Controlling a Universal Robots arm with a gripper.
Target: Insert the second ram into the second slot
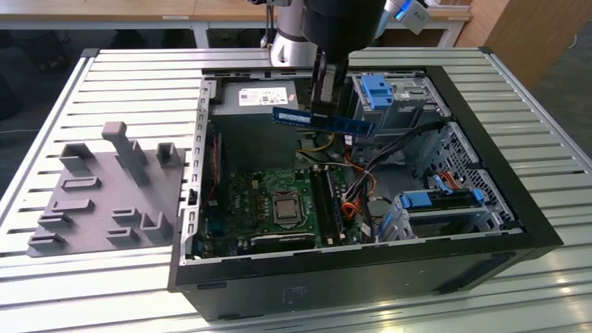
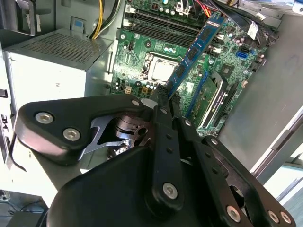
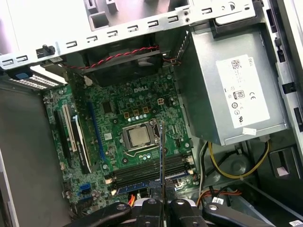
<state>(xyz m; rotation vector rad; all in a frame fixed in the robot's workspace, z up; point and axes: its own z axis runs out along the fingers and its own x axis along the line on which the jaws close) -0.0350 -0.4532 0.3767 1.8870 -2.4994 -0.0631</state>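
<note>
One arm is reaching down over an open computer case (image 1: 518, 229) in the exterior view, and its gripper (image 1: 324, 116) is clamping the second ram (image 1: 356, 125) near the middle of its length, with the fingers closed on both faces. The blue stick is hanging roughly level inside the top of the case, between the power supply (image 1: 263, 100) and a blue drive clip (image 1: 378, 90). It is sitting well above the motherboard (image 1: 242, 194) and touching nothing but the gripper. The case is lying on its side on a slatted metal worktop (image 1: 138, 76), and a grey holder plate (image 1: 102, 201) is sitting beside it toward the exterior view's left. In the second wrist view, the gripper (image 2: 164, 97) is pinching the second ram (image 2: 196, 49), which is sticking out past the fingertips with its row of chips showing. The stick is floating over the motherboard (image 2: 137, 90), near the processor (image 2: 161, 68) and crossing over the black memory slots (image 2: 161, 21). In the first wrist view, the second ram (image 3: 161, 156) is showing edge-on as a thin line coming out of the closed gripper (image 3: 161, 205). Its length is running across the memory slots (image 3: 147, 172) rather than along them, just beside the processor (image 3: 138, 136), with the power supply (image 3: 236, 90) standing off to one side.
</note>
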